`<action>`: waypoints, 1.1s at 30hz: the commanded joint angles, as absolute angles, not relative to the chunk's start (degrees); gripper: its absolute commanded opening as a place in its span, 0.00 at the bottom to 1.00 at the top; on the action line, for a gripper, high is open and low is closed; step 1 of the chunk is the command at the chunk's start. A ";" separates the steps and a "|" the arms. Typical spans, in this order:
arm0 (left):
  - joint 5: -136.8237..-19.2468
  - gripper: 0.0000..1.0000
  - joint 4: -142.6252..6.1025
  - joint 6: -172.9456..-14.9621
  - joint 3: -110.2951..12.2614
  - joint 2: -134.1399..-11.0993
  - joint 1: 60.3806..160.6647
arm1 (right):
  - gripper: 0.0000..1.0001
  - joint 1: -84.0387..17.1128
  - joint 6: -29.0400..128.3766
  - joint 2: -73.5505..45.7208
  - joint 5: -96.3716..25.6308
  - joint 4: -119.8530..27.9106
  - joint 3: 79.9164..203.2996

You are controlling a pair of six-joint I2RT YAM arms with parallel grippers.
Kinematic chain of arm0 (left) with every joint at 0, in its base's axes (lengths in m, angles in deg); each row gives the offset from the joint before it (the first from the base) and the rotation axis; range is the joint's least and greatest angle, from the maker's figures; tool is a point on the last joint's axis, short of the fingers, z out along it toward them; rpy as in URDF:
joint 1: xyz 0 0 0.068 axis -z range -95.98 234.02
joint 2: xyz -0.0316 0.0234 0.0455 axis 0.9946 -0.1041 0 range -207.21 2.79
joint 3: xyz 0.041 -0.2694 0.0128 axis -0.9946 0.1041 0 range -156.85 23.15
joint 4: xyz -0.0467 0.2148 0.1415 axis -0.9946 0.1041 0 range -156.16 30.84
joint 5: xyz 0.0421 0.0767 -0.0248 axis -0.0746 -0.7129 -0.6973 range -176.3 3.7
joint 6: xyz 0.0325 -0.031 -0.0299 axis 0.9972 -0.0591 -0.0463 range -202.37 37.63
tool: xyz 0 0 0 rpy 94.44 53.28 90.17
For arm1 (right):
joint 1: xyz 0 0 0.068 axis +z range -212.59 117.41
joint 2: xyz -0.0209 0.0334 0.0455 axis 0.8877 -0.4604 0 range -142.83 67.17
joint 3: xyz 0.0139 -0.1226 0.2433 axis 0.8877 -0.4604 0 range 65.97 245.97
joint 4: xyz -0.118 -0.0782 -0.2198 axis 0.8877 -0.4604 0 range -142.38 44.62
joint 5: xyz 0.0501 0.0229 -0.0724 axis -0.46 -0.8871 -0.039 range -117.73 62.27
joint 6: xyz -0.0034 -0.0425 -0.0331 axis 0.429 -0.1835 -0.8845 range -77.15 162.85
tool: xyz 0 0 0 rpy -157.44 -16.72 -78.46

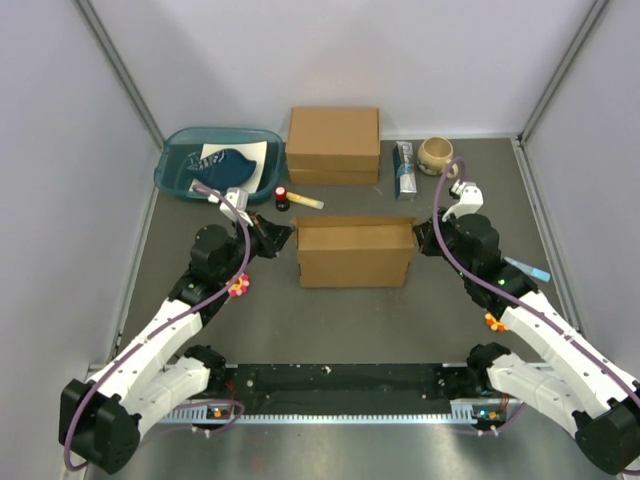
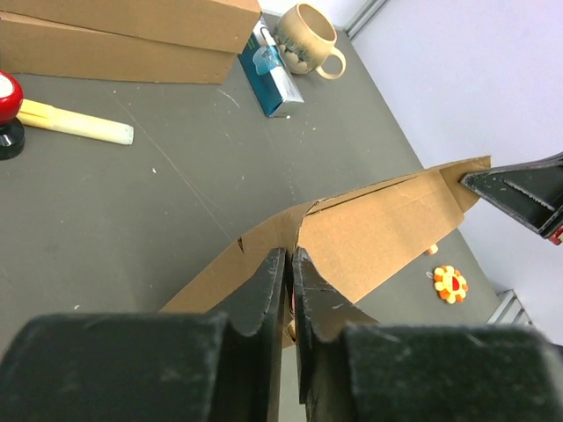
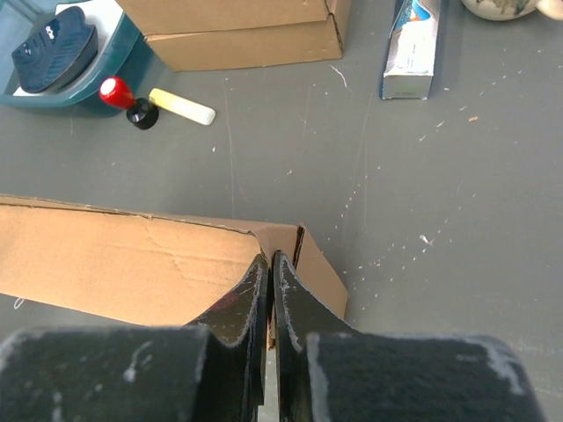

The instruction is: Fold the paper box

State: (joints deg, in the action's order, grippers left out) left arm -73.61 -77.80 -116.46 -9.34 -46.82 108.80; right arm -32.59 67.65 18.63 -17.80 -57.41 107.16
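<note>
Jaws of my left gripper [image 2: 288,264] are pressed together on a thin cardboard edge of the paper box [image 1: 355,255], at the bottom centre of the left wrist frame. Jaws of my right gripper [image 3: 268,264] pinch the opposite end wall, at the bottom centre of the right wrist frame. The paper box stands mid-frame in the top view, between both grippers. Above it is a thicker cardboard box [image 1: 333,143]; at upper right, a mug [image 1: 436,154]; at upper left, a teal tray [image 1: 178,180].
</note>
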 commanded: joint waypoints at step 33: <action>-76.90 0.12 -69.85 -104.61 -11.56 -44.24 108.90 | 0.00 -31.56 65.79 16.72 -19.03 -64.80 107.63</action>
